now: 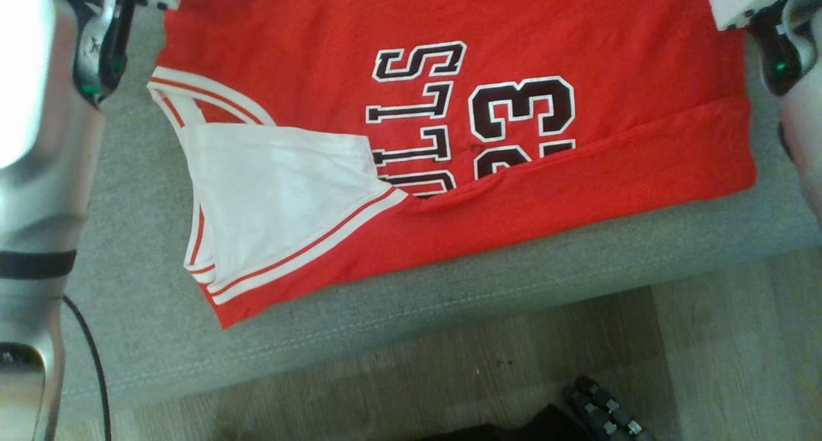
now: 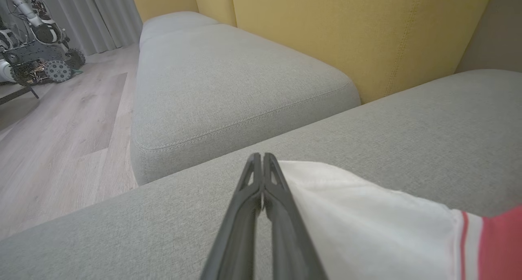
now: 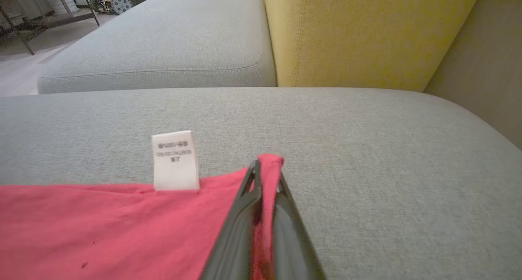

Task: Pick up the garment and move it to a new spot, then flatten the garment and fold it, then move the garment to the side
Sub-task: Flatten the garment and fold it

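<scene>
while spread across the grey sofa cushion (image 1: pixel 160 300), lettering up and near edge folded over itself: red garment (image 1: pixel 449 107) with white armhole trim. right gripper (image 3: pixel 265 170) clamped on a red corner at the far edge, just beside a white label (image 3: pixel 175 159). left gripper (image 2: pixel 261 159) pressed together at the white strap end, cloth touching its side; unclear whether any pinched. yellow backrest (image 3: pixel 367 35) behind, wood floor (image 1: pixel 706 338) in front.

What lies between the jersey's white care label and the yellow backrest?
Bare grey seat cushion, seen in the right wrist view, from the care label on the red jersey up to the yellow backrest.
</scene>
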Robot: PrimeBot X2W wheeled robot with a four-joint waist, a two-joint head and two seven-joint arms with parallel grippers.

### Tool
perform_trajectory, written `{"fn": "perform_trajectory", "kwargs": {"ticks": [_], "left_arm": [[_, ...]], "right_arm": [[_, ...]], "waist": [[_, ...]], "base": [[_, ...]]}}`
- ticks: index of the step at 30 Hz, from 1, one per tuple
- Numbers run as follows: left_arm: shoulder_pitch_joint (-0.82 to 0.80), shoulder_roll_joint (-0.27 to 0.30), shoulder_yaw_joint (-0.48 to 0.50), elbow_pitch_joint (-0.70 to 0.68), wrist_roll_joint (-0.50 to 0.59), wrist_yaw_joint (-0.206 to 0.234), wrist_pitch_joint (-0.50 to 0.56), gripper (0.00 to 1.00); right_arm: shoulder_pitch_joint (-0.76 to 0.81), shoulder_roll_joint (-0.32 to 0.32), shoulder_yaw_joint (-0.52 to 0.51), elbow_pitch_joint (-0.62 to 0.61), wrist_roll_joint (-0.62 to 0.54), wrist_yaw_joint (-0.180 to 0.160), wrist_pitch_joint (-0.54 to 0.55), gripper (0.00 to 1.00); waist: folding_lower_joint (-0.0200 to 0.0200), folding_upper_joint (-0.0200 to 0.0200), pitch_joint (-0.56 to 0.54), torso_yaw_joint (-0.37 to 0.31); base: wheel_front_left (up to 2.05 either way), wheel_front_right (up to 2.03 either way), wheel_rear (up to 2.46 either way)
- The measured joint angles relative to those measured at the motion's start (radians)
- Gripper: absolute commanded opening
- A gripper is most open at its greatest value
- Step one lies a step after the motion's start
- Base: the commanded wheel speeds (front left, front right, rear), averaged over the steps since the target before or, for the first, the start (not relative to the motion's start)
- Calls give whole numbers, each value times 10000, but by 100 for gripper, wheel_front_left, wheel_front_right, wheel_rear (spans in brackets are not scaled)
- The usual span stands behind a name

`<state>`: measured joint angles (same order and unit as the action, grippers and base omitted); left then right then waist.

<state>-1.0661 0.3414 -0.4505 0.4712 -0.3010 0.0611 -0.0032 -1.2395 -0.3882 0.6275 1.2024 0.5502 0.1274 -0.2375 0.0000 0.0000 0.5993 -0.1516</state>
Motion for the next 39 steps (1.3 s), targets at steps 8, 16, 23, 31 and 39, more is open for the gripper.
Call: {"fn": "perform_trajectory", "kwargs": {"ticks": [8, 16, 23, 31, 39], "left_arm": [[900, 387, -31, -428, -167, -96, -265, 0], [2289, 1053, -153, -2247, -173, 29, -146, 0], [3563, 1762, -184, -4029, -173, 284, 307, 0], [4770, 2441, -293, -5497, -274, 345, 922, 0], [6427, 3292, -936, -6690, -439, 90, 1845, 0]], "right_arm": [[569, -6, -23, -460, 35, 0, -121, 0], [1517, -541, -510, -1503, 105, 0, -130, 0], [2415, -803, -786, -1983, 102, 0, -130, 0], [3173, -1026, -754, -2663, 94, 0, -132, 0], [4135, -1421, -504, -3114, 280, 0, -100, 0]], "waist": [[0, 0, -419, -32], [-1, 0, -843, 76], [-1, 0, -1333, 239], [-1, 0, -1755, 497], [-1, 1, -2222, 738]], "base": [[0, 0, 0], [0, 0, 0], [0, 0, 0], [0, 0, 0], [0, 0, 0]]}}
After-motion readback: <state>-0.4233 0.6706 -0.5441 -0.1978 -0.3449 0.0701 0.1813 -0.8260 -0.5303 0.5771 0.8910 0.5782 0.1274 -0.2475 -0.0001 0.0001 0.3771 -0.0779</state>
